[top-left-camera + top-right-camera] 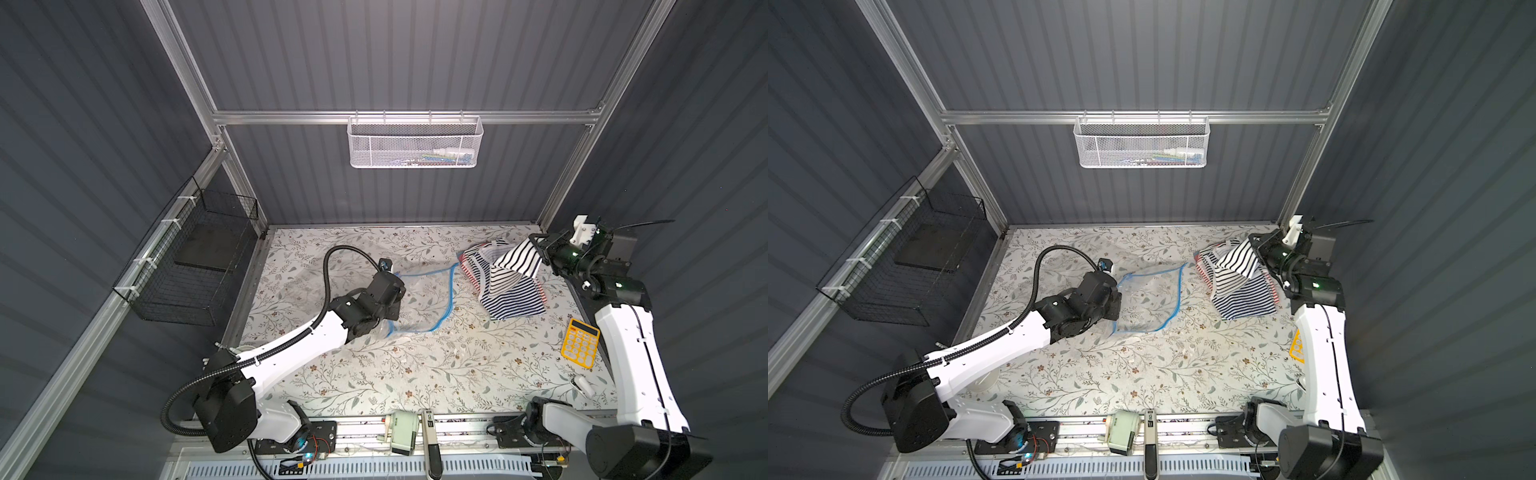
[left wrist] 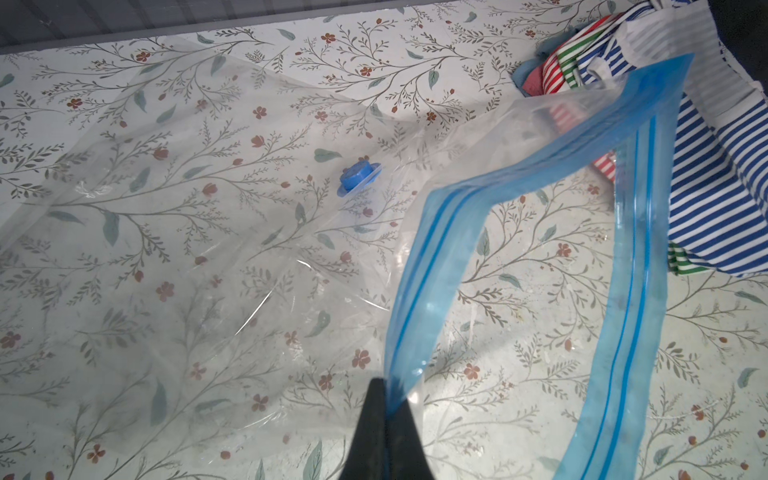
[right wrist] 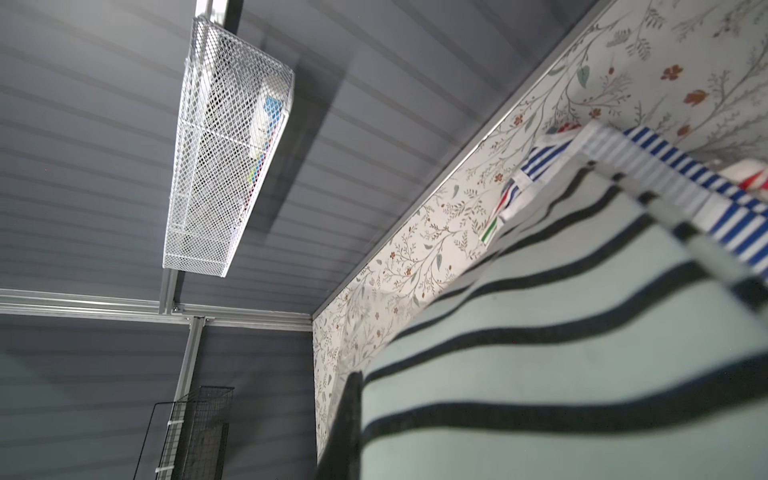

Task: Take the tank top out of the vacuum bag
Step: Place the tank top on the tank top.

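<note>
The vacuum bag [image 1: 424,299] [image 1: 1148,297] lies flat and see-through on the flowered table [image 1: 415,374], its blue zip strip [image 2: 490,232] gaping open. Its blue valve cap [image 2: 358,176] sits on the top sheet. My left gripper [image 2: 388,401] [image 1: 394,311] [image 1: 1116,309] is shut on the bag's edge at the blue strip. The navy-and-white striped tank top [image 1: 513,286] [image 1: 1241,291] [image 3: 540,332] is outside the bag at the back right, partly lifted. My right gripper [image 1: 539,248] [image 1: 1257,249] [image 3: 361,386] is shut on its upper edge. Red and green striped cloth [image 2: 555,79] lies bunched under it.
A yellow calculator [image 1: 580,343] lies by the right arm, with a small white object [image 1: 584,384] nearer the front. A white mesh basket [image 1: 415,141] hangs on the back wall. A black wire basket [image 1: 195,257] hangs on the left wall. Small devices [image 1: 405,432] sit on the front rail.
</note>
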Robot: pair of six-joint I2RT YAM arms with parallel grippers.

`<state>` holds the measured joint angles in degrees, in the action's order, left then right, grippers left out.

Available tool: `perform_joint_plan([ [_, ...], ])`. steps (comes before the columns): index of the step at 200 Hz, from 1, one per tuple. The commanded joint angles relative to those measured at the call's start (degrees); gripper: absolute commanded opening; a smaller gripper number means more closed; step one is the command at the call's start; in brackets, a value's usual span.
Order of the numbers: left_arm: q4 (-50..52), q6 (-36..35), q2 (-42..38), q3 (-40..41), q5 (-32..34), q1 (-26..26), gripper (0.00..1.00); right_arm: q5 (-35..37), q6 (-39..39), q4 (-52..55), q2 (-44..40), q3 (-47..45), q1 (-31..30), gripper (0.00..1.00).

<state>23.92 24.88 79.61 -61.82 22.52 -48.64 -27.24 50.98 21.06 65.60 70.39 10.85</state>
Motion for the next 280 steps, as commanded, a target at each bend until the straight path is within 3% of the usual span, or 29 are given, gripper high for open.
perform_joint_plan([
  [1, -0.3, -0.5, -0.2, 0.9, -0.2, 0.4, 0.00, 2.5, 0.9, -9.1, 0.8, -1.7, 0.2, 0.00],
  [144, -3.6, -2.5, 5.6, -0.2, -0.5, 1.6, 0.00, 6.9, 8.1, -28.9, 12.7, -1.9, -0.1, 0.00],
  [246, -4.7, -3.1, 11.7, -2.8, -2.0, 2.5, 0.00, 7.4, 13.5, -36.8, 22.5, 4.1, -0.7, 0.00],
  [280, -4.8, -3.3, 12.5, -2.9, -2.4, 2.9, 0.00, 12.7, 14.5, -38.2, 24.8, 5.9, -2.5, 0.00],
])
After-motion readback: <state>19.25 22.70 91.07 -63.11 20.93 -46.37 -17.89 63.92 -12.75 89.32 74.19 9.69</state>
